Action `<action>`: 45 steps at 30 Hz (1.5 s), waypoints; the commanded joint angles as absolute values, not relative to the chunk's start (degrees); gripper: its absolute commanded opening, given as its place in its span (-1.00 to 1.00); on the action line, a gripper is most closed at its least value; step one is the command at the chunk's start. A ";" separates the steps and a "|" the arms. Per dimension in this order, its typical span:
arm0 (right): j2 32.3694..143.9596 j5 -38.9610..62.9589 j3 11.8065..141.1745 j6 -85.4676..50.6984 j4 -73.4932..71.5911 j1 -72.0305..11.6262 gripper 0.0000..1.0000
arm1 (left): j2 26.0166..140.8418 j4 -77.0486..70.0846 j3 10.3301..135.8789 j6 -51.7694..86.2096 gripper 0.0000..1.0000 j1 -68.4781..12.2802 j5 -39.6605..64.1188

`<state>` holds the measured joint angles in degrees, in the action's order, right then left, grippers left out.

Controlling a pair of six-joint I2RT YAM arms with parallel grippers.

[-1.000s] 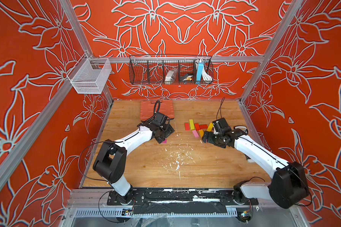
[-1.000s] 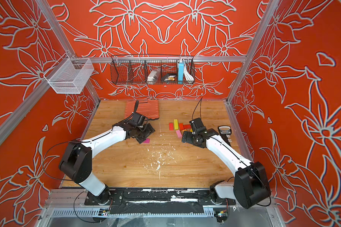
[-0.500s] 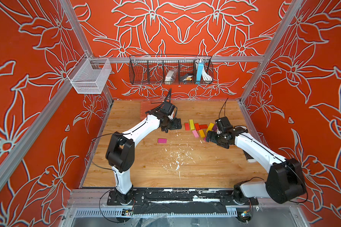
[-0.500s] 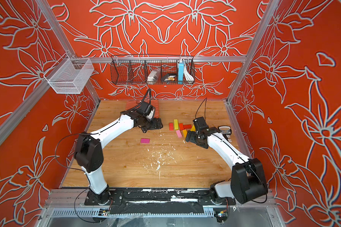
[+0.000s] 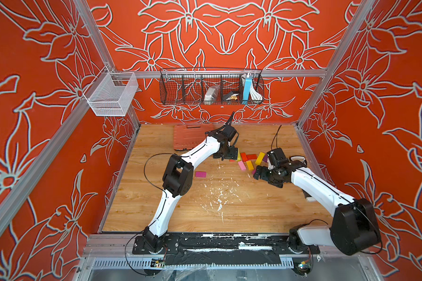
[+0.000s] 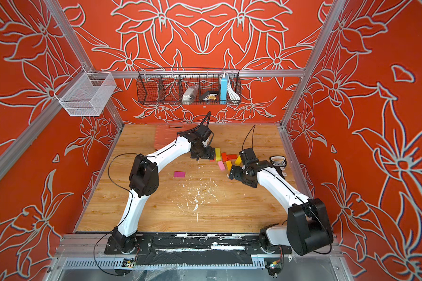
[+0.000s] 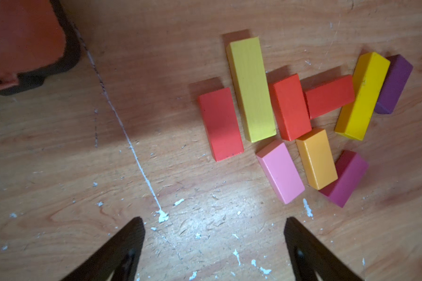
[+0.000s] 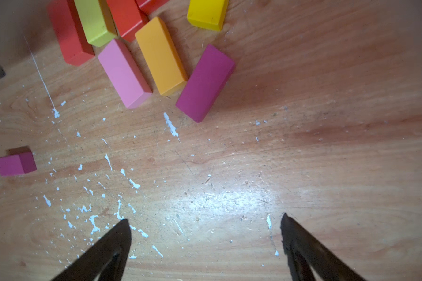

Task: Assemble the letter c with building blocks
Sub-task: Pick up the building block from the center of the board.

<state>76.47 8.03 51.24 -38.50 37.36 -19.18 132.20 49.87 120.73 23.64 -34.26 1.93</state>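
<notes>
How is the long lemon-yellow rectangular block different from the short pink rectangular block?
The lemon-yellow block is much longer than the pink block. The yellow block lies between two red blocks; the pink block lies beside an orange block. Both lie flat on the wooden table.

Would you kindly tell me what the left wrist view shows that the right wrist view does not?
Only left wrist: the purple rectangular block and a corner of the large orange plastic case. Only right wrist: the lone magenta rectangular block, lying apart from the others. Both: the pink rectangular block, the orange rectangular block and the magenta block beside it. The left end effector and right end effector are open, empty.
</notes>
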 commanded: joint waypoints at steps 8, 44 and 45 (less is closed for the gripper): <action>77.07 11.93 49.25 -35.97 35.51 -18.28 0.96 | 140.65 55.28 130.63 23.34 0.78 -34.85 -5.41; 76.97 13.27 48.34 -37.27 34.37 -18.18 0.96 | 147.77 52.69 134.67 22.73 0.54 -33.93 -6.97; 76.94 13.32 48.34 -37.33 34.37 -18.17 0.96 | 147.83 52.17 134.70 22.63 0.54 -33.93 -6.69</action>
<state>77.93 13.19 48.99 -36.80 33.87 -18.61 147.94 52.49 135.35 22.59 -34.44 -7.01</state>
